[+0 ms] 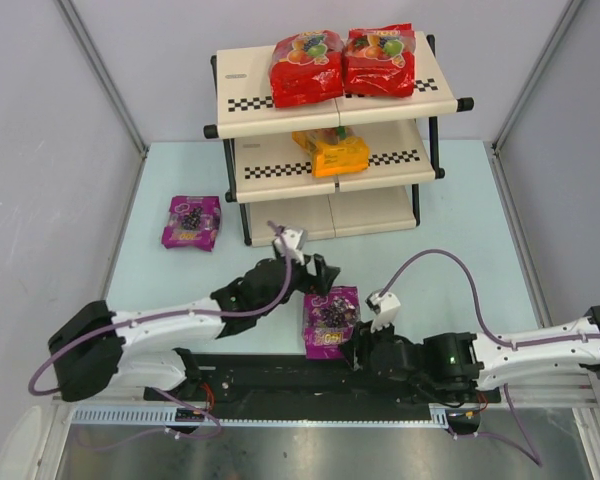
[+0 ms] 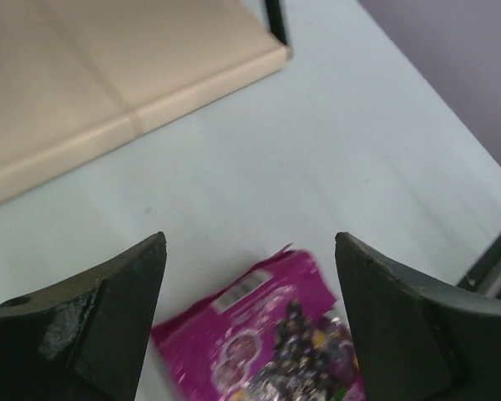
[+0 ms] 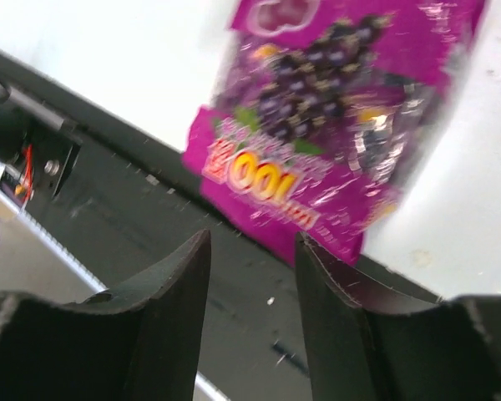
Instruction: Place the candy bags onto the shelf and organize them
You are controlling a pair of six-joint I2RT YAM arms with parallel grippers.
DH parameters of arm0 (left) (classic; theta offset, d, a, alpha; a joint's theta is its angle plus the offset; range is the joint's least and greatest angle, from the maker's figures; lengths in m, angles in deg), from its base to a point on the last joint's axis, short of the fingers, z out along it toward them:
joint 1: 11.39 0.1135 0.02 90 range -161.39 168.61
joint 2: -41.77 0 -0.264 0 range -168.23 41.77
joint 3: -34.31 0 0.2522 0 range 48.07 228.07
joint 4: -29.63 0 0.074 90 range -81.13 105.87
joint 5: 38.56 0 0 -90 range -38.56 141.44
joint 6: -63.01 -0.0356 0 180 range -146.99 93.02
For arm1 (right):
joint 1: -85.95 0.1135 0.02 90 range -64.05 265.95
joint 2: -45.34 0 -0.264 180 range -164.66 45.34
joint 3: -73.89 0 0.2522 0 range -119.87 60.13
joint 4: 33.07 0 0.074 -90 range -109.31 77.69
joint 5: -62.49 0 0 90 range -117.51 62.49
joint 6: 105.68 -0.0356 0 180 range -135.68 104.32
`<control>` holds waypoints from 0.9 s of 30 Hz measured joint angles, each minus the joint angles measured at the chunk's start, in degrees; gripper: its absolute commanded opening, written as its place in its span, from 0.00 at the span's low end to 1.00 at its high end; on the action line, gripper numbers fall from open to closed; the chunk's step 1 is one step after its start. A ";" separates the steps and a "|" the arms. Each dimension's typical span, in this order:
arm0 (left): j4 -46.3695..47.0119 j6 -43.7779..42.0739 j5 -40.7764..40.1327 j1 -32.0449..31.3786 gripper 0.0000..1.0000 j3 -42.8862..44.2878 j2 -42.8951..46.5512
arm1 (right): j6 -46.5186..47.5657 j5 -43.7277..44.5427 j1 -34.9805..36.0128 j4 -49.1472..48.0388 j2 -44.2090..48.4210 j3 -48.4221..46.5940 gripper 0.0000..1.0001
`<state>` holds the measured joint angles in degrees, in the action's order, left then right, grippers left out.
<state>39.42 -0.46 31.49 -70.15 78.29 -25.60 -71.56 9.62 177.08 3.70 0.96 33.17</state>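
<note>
The shelf point(image 1: 280, 112) stands at the back of the table. Two red candy bags point(image 1: 306, 68) point(image 1: 380, 60) lie side by side on its top tier, and an orange-yellow bag point(image 1: 332, 150) lies on the middle tier. One purple bag point(image 1: 191, 222) lies on the table left of the shelf. A second purple bag point(image 1: 331, 320) lies at the near edge, partly over the black base rail. My left gripper point(image 1: 318, 274) is open just behind it, the bag point(image 2: 275, 342) showing between its fingers. My right gripper point(image 1: 354, 350) is open and empty at the bag's near right corner point(image 3: 334, 109).
The shelf's bottom tier point(image 1: 370, 210) holds nothing; its cream panel shows in the left wrist view point(image 2: 108, 92). The black base rail point(image 1: 280, 375) runs along the near edge, with purple cables looping over both arms. Grey walls close in the light-blue table point(image 1: 460, 230).
</note>
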 measured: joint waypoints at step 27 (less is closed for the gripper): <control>-0.20 -11.61 40.44 -1.77 0.31 19.65 -30.42 | 18.36 19.17 12.76 -40.96 -30.18 1.75 0.00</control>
<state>39.22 -12.07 71.93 -71.92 97.94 -56.03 -53.20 28.79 189.84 -37.26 -29.23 34.92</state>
